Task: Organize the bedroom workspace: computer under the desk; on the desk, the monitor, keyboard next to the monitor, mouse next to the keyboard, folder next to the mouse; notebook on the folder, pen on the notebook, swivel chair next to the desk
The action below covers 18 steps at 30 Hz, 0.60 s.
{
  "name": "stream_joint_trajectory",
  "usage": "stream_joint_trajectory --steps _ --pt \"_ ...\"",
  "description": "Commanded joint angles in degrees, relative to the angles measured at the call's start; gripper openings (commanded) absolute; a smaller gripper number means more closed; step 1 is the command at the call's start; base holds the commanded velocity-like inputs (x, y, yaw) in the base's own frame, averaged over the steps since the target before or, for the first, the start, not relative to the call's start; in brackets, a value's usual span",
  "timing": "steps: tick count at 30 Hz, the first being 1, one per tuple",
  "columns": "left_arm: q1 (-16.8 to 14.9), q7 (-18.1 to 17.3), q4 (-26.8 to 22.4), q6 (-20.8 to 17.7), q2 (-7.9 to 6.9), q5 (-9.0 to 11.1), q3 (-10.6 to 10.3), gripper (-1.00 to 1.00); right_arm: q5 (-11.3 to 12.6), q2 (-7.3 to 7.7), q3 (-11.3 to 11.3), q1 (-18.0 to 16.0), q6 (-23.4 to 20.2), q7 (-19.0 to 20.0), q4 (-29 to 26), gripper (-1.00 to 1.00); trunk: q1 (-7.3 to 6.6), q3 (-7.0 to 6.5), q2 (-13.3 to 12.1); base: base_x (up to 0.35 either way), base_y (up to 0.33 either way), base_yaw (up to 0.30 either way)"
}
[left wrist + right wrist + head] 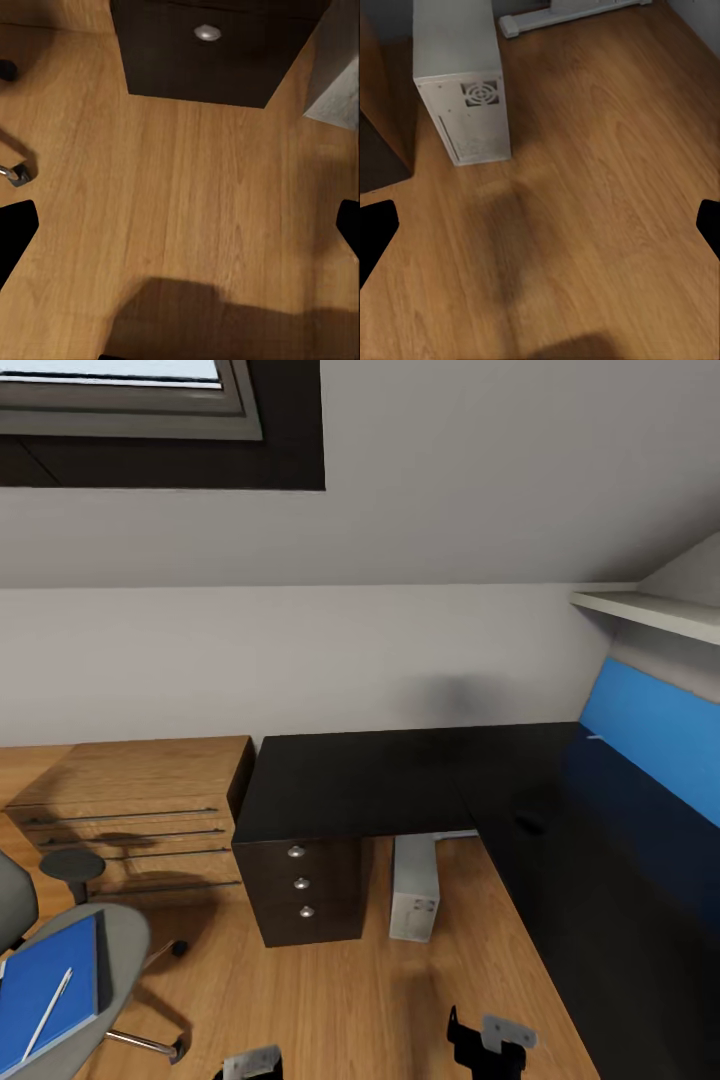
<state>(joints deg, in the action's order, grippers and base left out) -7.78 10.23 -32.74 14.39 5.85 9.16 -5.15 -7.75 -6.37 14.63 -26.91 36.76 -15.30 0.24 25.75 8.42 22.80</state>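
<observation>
Both grippers — left gripper (180, 225), right gripper (540, 225) — spread wide and empty; pen (47, 1012) loose on folder (50, 990) on swivel chair (110, 950) beside the desk (380, 780) — may roll off if jostled

left end effector (250, 1062): light grey plate, black body
right end effector (490, 1044): black housing, grey bracket
fingertips (16, 236): flat black

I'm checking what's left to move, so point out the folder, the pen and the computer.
folder (45, 985), head view, its blue cover
pen (47, 1014), head view, middle of the shaft
computer (461, 90), right wrist view, its vented face
</observation>
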Motion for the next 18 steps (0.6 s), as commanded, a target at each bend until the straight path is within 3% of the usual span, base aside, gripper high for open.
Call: stream_joint_trajectory --steps 1,6,7,15,16,18 --pt "-0.04 0.48 -1.44 -0.22 0.03 0.61 -0.46 1.0 -0.6 -0.28 0.35 -0.05 0.09 -0.36 -0.32 1.0 0.03 0.12 0.11 0.001 0.0 -0.002" --pt "-0.04 0.61 -11.14 -7.59 0.29 0.65 -0.47 1.0 -0.67 -1.29 0.25 -0.12 -0.89 -0.52 -5.02 1.0 0.03 0.12 0.11 0.0 0.0 -0.001" --pt "-0.04 0.72 -21.39 -17.61 0.36 0.73 -0.42 1.0 -0.65 -2.18 0.23 -0.23 -5.95 -0.58 -11.92 1.0 0.03 0.12 0.11 0.0 0.0 0.0" --pt "-0.04 0.93 -36.4 -30.3 0.42 0.93 -0.39 1.0 -0.57 -3.5 0.22 -0.42 -22.5 -0.52 -27.28 1.0 0.03 0.12 0.11 0.0 0.0 0.0" --pt "-0.04 0.99 -39.6 -32.59 0.57 0.96 -0.39 1.0 -0.47 -3.63 0.22 -0.53 -27.26 -0.49 -31.4 1.0 0.03 0.12 0.11 0.0 0.0 0.0" --pt "-0.04 1.03 -42.69 -34.64 0.99 0.99 -0.39 1.0 -0.39 -3.63 0.2 -0.75 -32.21 -0.47 -35.43 1.0 0.03 0.12 0.11 0.0 0.0 0.0"
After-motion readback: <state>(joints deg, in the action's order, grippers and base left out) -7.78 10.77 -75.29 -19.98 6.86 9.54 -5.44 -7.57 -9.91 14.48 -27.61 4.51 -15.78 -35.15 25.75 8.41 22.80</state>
